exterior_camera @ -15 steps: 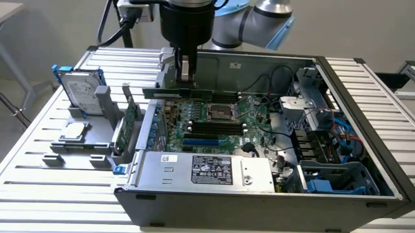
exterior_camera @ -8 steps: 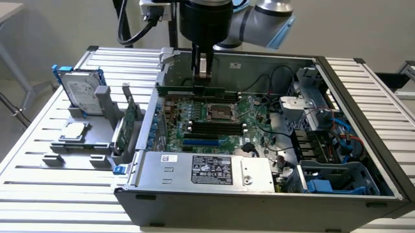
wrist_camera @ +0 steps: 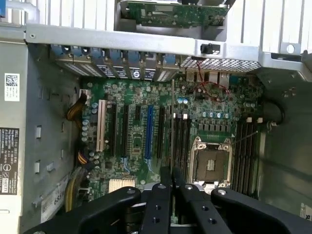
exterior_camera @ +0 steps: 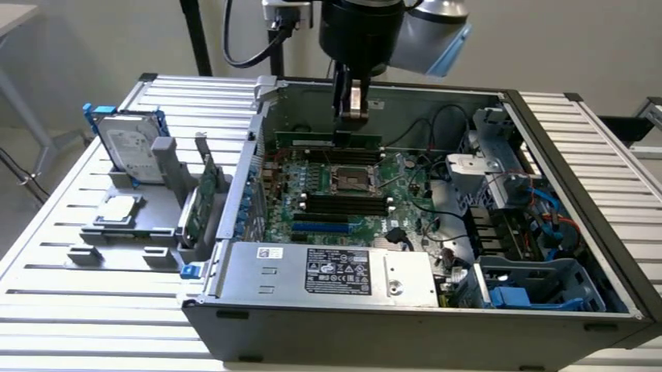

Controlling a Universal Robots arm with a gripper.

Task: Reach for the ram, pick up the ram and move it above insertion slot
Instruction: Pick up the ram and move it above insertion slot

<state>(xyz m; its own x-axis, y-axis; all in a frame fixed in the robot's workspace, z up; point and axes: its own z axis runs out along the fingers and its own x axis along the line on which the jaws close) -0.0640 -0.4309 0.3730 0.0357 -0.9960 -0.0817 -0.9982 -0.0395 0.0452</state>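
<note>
An open computer case (exterior_camera: 579,232) is seen on a slatted metal table (exterior_camera: 62,325). Inside it are held a green motherboard (exterior_camera: 342,194) with an empty processor socket (exterior_camera: 352,178), black memory slots (exterior_camera: 342,204), a silver power supply (exterior_camera: 331,271) along the near wall, a metal drive cage (exterior_camera: 497,167) and a blue plastic bracket (exterior_camera: 517,298) at the exterior view's right. On the power supply a black label (exterior_camera: 339,271) and a small white sticker (exterior_camera: 270,252) are noted; their writing cannot be read. In the wrist view a white barcode sticker (wrist_camera: 11,87) is observed on the case wall, also illegible.

The gripper (exterior_camera: 353,116) is positioned inside the case above the middle of the board. The ram (exterior_camera: 327,141), a narrow green stick, is clamped at its upper edge between the closed fingers and is held level over the motherboard, just on the near side of the processor socket. In the wrist view it is seen edge-on as a thin strip (wrist_camera: 172,126) running out from the black fingers (wrist_camera: 163,204).

Outside the case, on the exterior view's left, a grey fixture (exterior_camera: 129,225) is seen to carry a silver hard drive (exterior_camera: 129,147) standing upright and a broader green card (exterior_camera: 207,182).
</note>
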